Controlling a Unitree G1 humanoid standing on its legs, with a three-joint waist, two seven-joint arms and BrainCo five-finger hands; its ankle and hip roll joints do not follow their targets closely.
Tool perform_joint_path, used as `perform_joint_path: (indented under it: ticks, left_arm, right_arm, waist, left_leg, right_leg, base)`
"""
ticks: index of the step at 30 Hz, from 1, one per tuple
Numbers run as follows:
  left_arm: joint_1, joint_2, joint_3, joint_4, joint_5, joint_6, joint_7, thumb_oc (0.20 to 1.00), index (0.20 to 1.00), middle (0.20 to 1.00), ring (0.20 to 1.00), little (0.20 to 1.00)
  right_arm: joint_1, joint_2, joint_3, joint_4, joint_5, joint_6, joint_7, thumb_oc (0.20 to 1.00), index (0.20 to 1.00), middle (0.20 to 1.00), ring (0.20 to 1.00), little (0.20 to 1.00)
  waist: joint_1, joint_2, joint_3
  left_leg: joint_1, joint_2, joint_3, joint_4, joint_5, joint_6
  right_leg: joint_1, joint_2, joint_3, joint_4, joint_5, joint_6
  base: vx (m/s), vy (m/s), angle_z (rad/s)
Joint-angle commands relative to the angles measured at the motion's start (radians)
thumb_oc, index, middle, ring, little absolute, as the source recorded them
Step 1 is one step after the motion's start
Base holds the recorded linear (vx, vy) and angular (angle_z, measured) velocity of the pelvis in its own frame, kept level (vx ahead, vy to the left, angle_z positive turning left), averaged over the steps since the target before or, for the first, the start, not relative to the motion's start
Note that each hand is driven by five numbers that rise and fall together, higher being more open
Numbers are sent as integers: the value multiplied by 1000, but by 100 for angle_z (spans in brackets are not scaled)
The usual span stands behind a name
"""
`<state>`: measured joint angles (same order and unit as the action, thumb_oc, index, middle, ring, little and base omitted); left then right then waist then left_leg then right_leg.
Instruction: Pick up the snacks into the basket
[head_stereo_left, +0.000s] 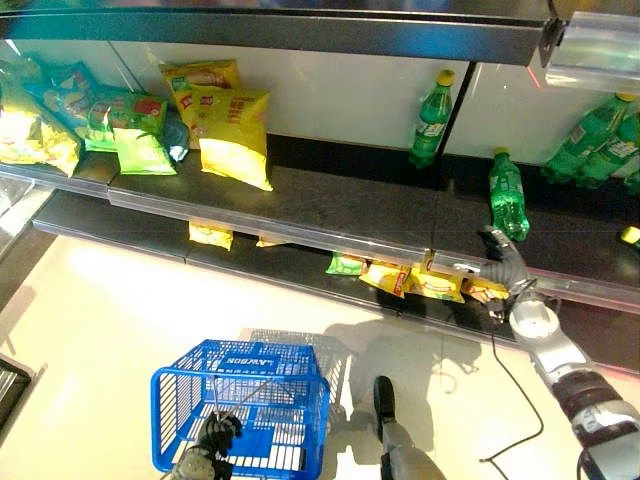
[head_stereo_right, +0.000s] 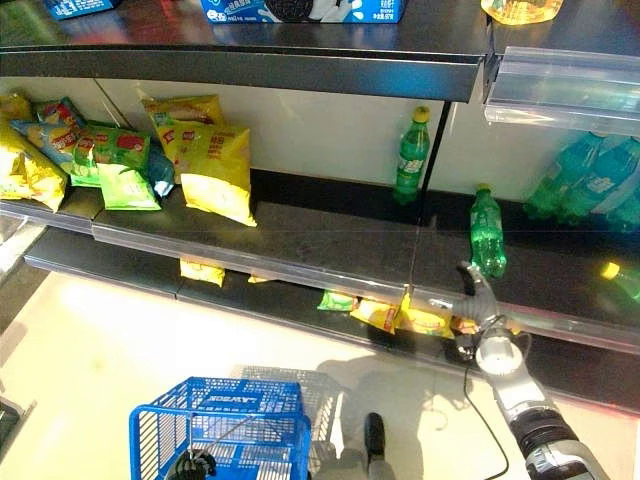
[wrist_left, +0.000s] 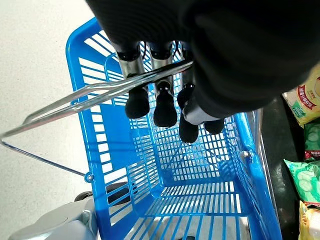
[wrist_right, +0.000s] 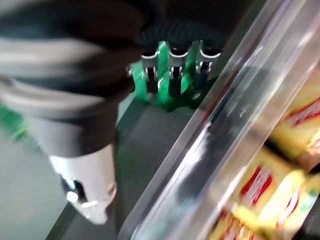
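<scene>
No snacks lay in the blue basket (head_stereo_left: 240, 400) (handle gripped by the left hand (wrist_left: 165, 100)); the right hand (head_stereo_left: 503, 262), fingers relaxed, reached the shelf (head_stereo_left: 330, 205) beside a green bottle (head_stereo_left: 508, 193).

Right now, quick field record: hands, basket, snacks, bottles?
left hand: fingers curled round the metal handle of the blue basket
basket contents: no snacks inside
right hand: at the middle shelf's edge near a green bottle, fingers straight
snacks: yellow bags on the lower shelf under that hand; more bags on the middle shelf, left
</scene>
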<state>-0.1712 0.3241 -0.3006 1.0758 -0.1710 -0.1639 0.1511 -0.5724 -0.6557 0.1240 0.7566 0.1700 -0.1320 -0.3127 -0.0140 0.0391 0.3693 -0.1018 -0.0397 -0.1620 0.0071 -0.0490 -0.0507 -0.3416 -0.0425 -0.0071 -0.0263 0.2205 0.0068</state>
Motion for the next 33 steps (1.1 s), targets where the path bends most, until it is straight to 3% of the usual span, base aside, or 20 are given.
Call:
perform_joint_path:
  ticks: [1, 6, 20, 29, 33]
  left_arm:
    - [51, 58, -15, 5, -5, 1, 25, 200, 200, 200, 200, 200]
    - [39, 52, -30, 24, -37, 1, 33, 200, 200, 200, 200, 200]
    - [30, 40, -65, 7, -39, -2, 49, 200, 200, 200, 200, 200]
    - [32, 41, -87, -22, -37, -6, 48, 200, 200, 200, 200, 200]
    - [31, 42, -87, -20, -22, -9, 51, 200, 200, 200, 200, 200]
  right_arm:
    - [-169, -116, -7, 102, 85, -13, -76, 1000, 1000, 1000, 1000, 1000]
    - [-342, -136, 19, 248, 203, -24, -97, 1000, 1000, 1000, 1000, 1000]
    - [-521, -171, 91, 307, 204, -12, -139, 1000, 1000, 1000, 1000, 1000]
    - [-663, -240, 290, 365, -4, 45, -111, 1000, 1000, 1000, 1000, 1000]
    - [-701, -274, 406, 369, -195, 85, -111, 1000, 1000, 1000, 1000, 1000]
  waist:
    - [0, -17, -15]
    - [4, -23, -15]
    - [8, -16, -3]
    - [8, -3, 17]
    - [7, -8, 22]
  left_leg:
    - [-103, -17, -1, 53, 24, -5]
    - [-105, -14, 8, 52, 23, -8]
    - [-116, -10, 10, 43, 30, -18]
    - [-142, -7, 8, 39, 53, -32]
    - [-148, -4, 5, 35, 59, -37]
  right_leg:
    - [-56, -54, 33, 243, -214, 130]
    - [-62, -43, 43, 242, -214, 128]
    - [-85, -36, 48, 254, -219, 127]
    - [-114, -37, 41, 273, -222, 123]
    - [-124, -35, 38, 285, -224, 122]
  base:
    - [0, -12, -6]
    - [27, -12, -10]
    - [1, -5, -1]
    - [0, 0, 0]
    - [-4, -8, 0]
